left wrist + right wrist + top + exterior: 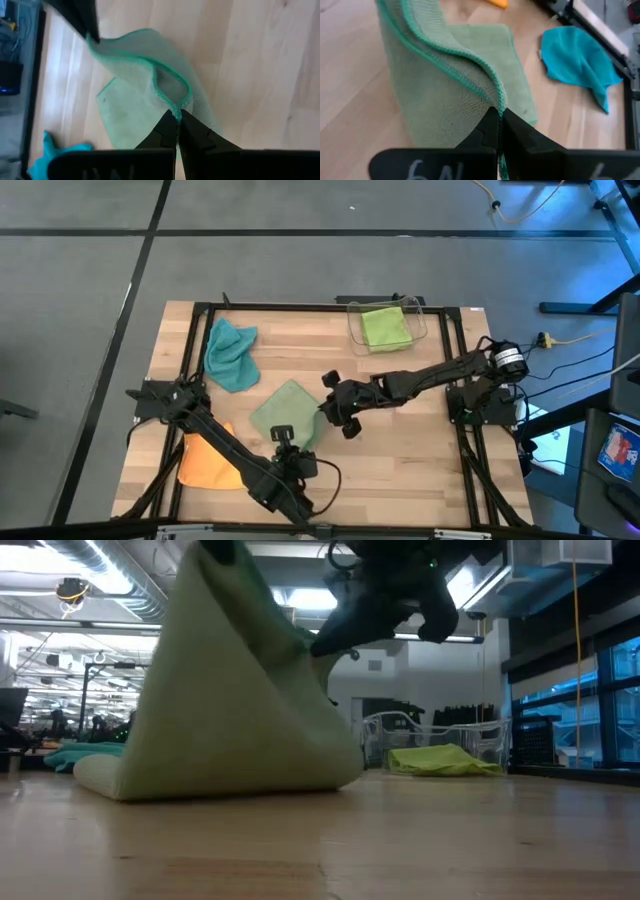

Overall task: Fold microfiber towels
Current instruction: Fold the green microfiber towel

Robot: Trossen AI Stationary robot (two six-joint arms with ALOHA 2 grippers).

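The pale sage green towel (278, 406) is in the middle of the table, raised by both grippers, with its lower part (200, 785) resting on the wood. My left gripper (283, 433) is shut on its near side. My right gripper (328, 412) is shut on its right side. The teal towel (230, 355) lies crumpled at the far left. The orange towel (205, 465) lies at the near left, partly under my left arm. The lime green towel (385, 328) lies inside the clear bin (420, 315). My left gripper pinches the towel's stitched edge (172, 109) between its two fingertips, coming from above. The cloth hangs below the fingers and arches across to the other gripper. My right gripper pinches the stitched edge (498, 102) between its fingertips, from above. Two hemmed edges run side by side up to the fingers. The cloth hangs below them, its lower end on the table.
The black table frame (200, 310) runs around the wooden top. Bare wood lies at the near right (420, 460). My two grippers stand close together over the towel.
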